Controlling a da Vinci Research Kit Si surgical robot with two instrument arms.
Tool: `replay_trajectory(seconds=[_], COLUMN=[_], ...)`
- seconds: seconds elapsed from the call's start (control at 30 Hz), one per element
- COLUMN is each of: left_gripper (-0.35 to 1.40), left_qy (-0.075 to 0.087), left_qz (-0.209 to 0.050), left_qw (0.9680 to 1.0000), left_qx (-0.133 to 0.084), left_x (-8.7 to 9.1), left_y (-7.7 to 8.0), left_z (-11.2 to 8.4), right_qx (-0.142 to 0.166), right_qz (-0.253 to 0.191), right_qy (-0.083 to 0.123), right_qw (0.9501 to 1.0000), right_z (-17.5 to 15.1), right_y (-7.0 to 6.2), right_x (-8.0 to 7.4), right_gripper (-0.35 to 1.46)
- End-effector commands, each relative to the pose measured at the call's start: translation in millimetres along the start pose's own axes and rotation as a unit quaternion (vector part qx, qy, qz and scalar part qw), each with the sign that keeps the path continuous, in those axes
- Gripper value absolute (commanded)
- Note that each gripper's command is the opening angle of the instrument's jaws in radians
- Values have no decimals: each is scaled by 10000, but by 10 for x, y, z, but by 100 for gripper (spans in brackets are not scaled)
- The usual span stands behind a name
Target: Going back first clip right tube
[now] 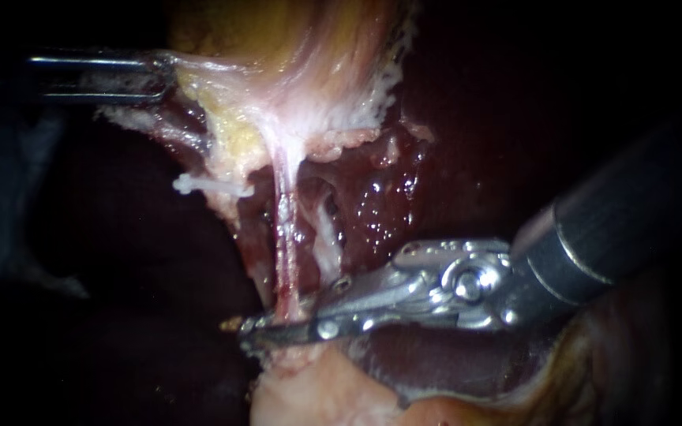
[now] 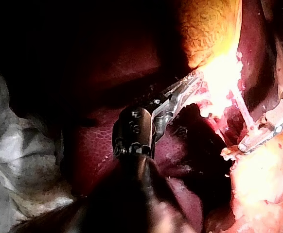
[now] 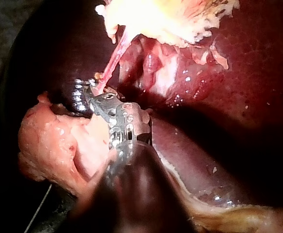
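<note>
A thin pink tube runs down from the yellow-white gallbladder to pale fatty tissue below. A paler strand lies just to its right. My right instrument comes in from the right, and its long jaws lie nearly together across the lower end of the pink tube, which passes between them. The right wrist view shows the tube entering those jaws. My left instrument is at the upper left, shut on the gallbladder edge and holding it taut. I can make out a white clip left of the pink tube.
Dark red liver surrounds the dissected bed, with a wet raw patch right of the tubes. A white plastic clip sticks out left of the pink tube. White gauze lies beside the liver in the left wrist view.
</note>
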Motion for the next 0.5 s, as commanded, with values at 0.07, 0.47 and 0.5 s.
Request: replay_trajectory(seconds=[0.07, 0.47, 0.5], left_gripper=[-35, -35, -35], left_qy=[0, 3, 3], left_qz=[1, 4, 4], left_qw=[10000, 10000, 10000], left_qx=[1, 5, 5], left_x=[0, -1, -1], left_y=[0, 0, 0], left_z=[0, 1, 1], right_qx=[27, 346, 341], right_qz=[0, -383, -388], right_qy=[46, 633, 617], right_qw=[10000, 9967, 9968], right_z=[0, 15, 16], right_y=[0, 5, 6], right_x=[-1, 1, -1], right_gripper=[-34, 46, 46])
